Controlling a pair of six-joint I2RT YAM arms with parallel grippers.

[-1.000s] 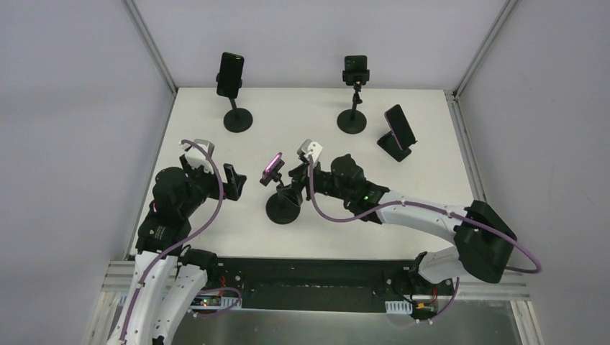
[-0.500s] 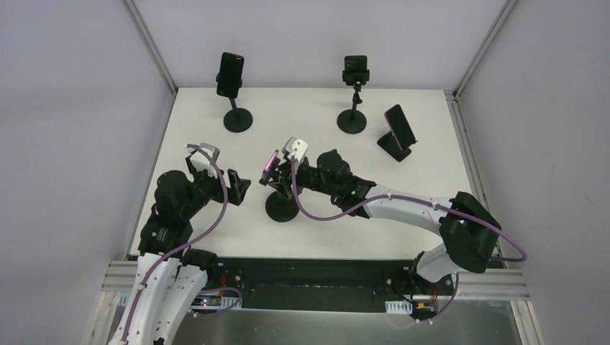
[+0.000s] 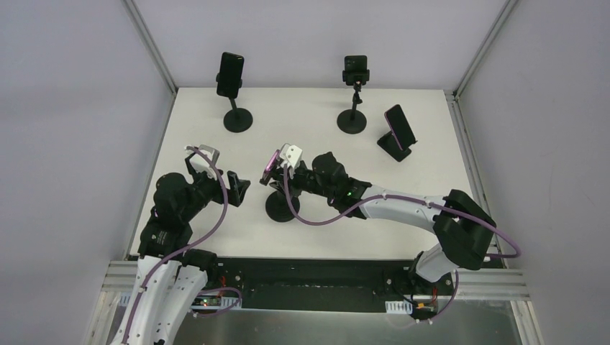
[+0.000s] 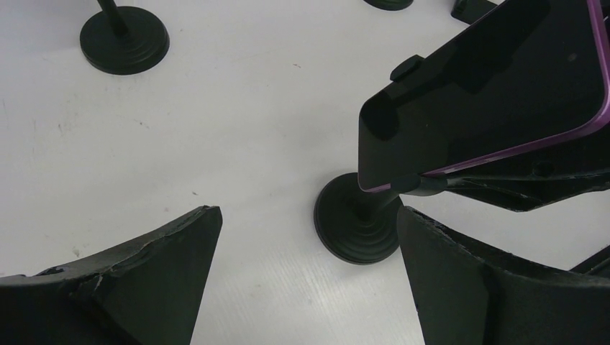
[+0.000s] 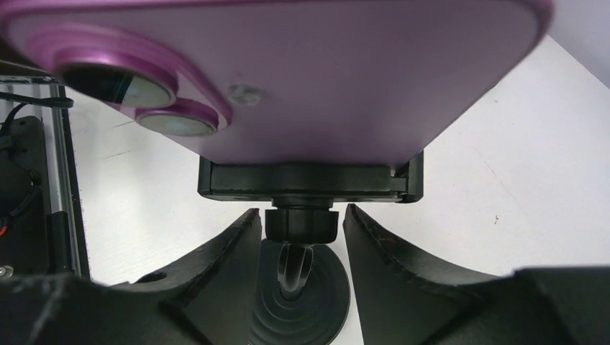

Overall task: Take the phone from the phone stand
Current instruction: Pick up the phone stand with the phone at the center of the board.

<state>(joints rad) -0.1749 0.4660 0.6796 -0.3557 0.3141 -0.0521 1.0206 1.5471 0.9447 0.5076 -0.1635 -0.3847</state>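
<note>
The phone sits just above the right claw, on its stand.

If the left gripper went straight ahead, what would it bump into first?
Probably the phone stand: its base lies ahead between the open jaws of the left gripper, with the purple phone above. Depth is hard to judge.

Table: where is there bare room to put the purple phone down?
Free: the patch between the back-left stand and back-middle stand; also between the right arm and the wedge stand. Crowded: around the near stand, flanked by left gripper and right gripper.
</note>
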